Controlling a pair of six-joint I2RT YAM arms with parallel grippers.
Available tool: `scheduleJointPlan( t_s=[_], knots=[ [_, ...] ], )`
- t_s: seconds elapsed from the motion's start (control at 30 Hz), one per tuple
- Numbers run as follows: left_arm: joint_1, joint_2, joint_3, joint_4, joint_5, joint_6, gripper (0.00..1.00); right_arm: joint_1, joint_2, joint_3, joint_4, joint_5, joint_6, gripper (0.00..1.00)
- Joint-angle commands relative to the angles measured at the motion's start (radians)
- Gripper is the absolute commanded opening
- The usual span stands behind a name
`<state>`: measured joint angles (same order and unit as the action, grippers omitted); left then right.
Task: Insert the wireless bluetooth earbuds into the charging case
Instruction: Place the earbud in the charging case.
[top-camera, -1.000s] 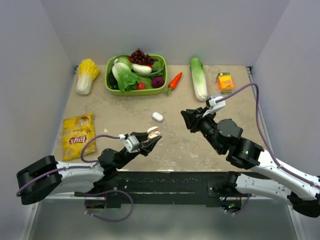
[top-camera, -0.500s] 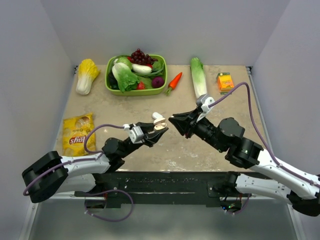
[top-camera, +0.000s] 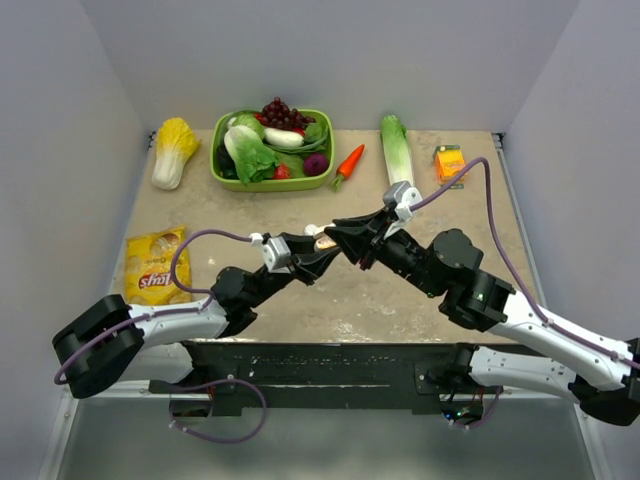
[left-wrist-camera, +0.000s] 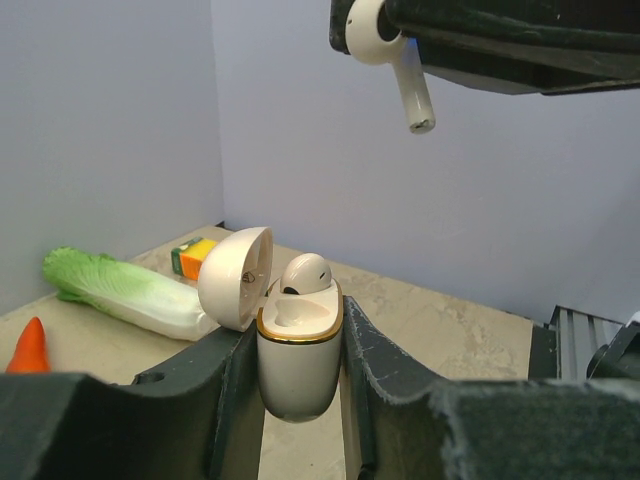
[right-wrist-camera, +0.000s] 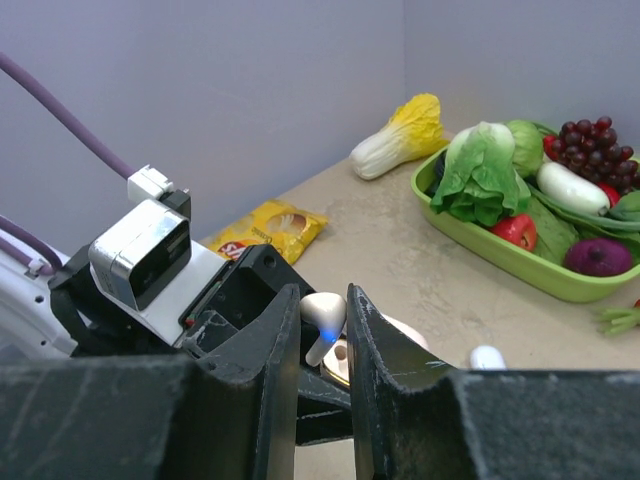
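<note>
Well, bud poised over case, mid-table, both pincers clamped.

Left pincer (left-wrist-camera: 298, 335) is clenched on the case (left-wrist-camera: 298, 372), holding it upright above the table (top-camera: 250, 215). Right pincer (right-wrist-camera: 322, 322) grips an earbud (left-wrist-camera: 385, 45) by its head, stem down, above the case mouth and apart from it. Their tips meet over the table's middle, with bare top showing between them and the near edge. A small white piece (top-camera: 313, 229) lies on the top just behind them. The basket (top-camera: 270, 186), carrot (top-camera: 348, 163) and leafy stalk (top-camera: 398, 155) sit well back by the far wall, and the chip bag (top-camera: 157, 262) lies far left. The case is glossy white, a rounded pebble with a gold rim, its lid (left-wrist-camera: 235, 278) tipped back on the hinge. A second bud (left-wrist-camera: 305, 273) sits head-up in one socket, and the socket beside it is open.
</note>
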<state>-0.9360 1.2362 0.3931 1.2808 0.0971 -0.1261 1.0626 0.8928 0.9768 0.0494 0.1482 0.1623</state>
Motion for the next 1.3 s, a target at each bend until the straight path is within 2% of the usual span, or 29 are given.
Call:
scheduleJointPlan(
  t_s=[0.0, 0.47, 0.77, 1.27],
  knots=[
    [0.005, 0.002, 0.058, 0.594, -0.019, -0.056, 0.0, 0.008, 0.012, 0.013, 0.101, 0.045, -0.03, 0.0],
    [0.005, -0.014, 0.127, 0.549, 0.019, -0.073, 0.0, 0.016, 0.041, 0.0, 0.148, 0.065, -0.09, 0.0],
    [0.005, -0.064, 0.164, 0.399, 0.016, -0.092, 0.0, 0.031, 0.054, 0.002, 0.19, 0.085, -0.141, 0.0],
    [0.006, -0.073, 0.204, 0.304, 0.027, -0.109, 0.0, 0.048, 0.046, 0.013, 0.236, 0.09, -0.202, 0.0]
  ],
)
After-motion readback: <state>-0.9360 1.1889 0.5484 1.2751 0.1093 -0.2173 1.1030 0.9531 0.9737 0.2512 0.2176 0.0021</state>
